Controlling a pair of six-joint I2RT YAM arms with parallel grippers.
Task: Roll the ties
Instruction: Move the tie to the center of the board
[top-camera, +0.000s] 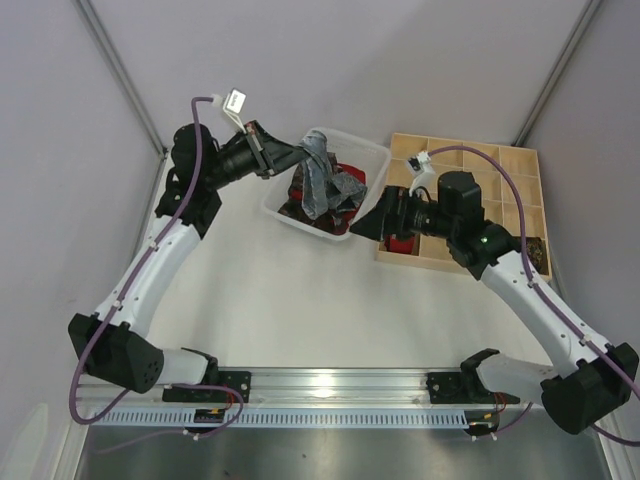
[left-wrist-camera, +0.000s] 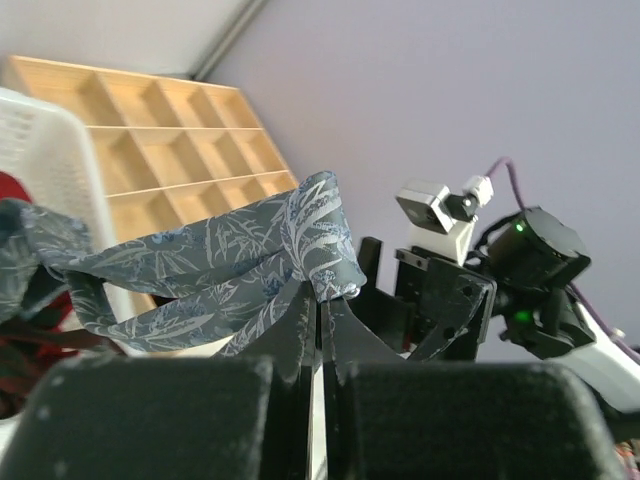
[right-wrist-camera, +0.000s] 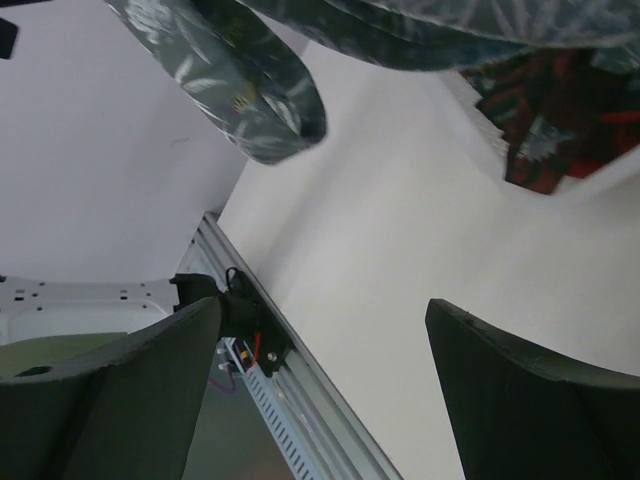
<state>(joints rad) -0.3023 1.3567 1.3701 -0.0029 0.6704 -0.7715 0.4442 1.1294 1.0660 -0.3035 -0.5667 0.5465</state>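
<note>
Grey tie (top-camera: 318, 178) pinched by left hand (top-camera: 303, 154) over white basket (top-camera: 354, 140).

Open table (top-camera: 300, 310) in front; basket (top-camera: 360, 143), tray (top-camera: 510, 165) crowd far side.

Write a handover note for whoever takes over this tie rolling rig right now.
Left gripper: fingers shut on the grey patterned tie, held above the white basket with its tail hanging in.
Right gripper: open, empty, beside the basket.
Dark and red ties: loose in the basket.
Done: grey tie picked up.
Left: roll it, then the others.
</note>
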